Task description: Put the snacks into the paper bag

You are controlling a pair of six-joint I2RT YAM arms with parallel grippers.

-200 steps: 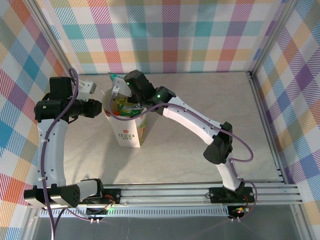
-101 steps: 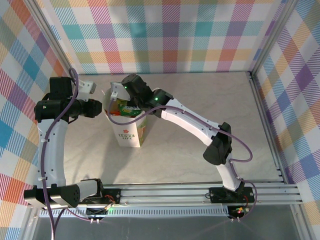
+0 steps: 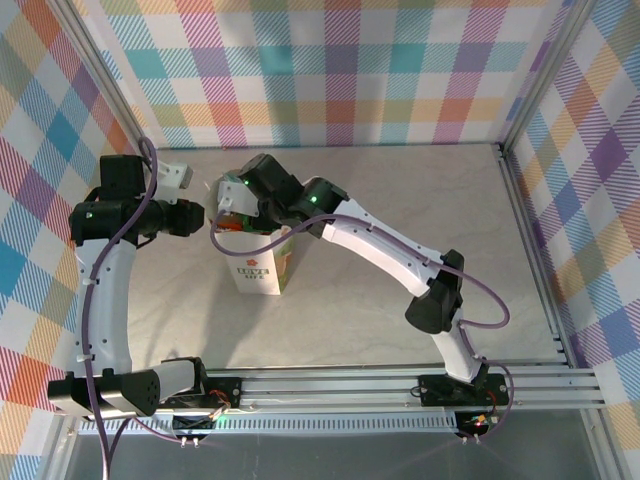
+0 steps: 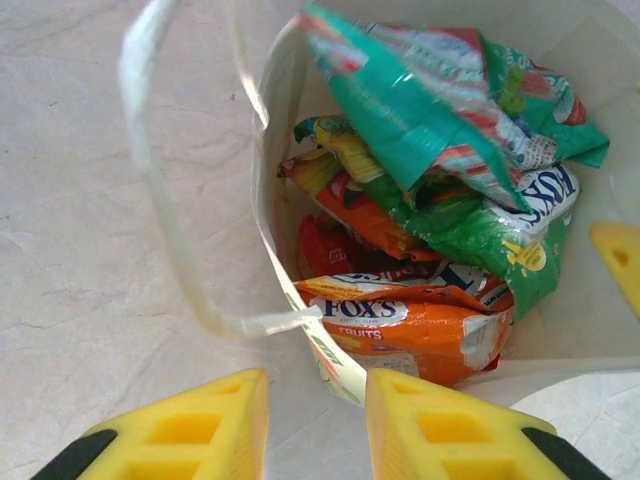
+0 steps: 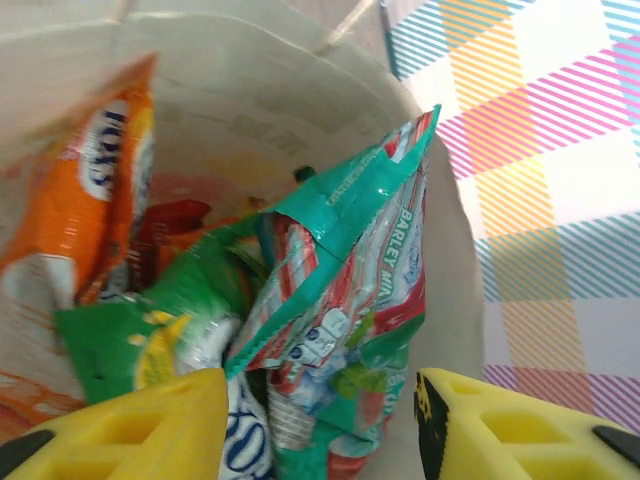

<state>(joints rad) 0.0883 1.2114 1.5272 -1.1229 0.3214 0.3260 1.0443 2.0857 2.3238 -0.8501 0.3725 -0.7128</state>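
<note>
Teal foil packet (image 5: 340, 280) lies inside the paper bag (image 5: 250, 90) - just ahead of the right gripper (image 5: 318, 385), between its wide-apart fingers, long axis pointing away.

**Bag mouth covered from above, packets half buried**

In the top view the right gripper (image 3: 230, 203) covers the paper bag's (image 3: 262, 266) mouth and hides some of the snacks. In the left wrist view the red packet (image 4: 325, 245) lies mostly buried under the orange FOX'S packet (image 4: 400, 322). The teal packet (image 4: 430, 90) lies near the top edge. The cord handle (image 4: 135, 100) is blurred.
</note>
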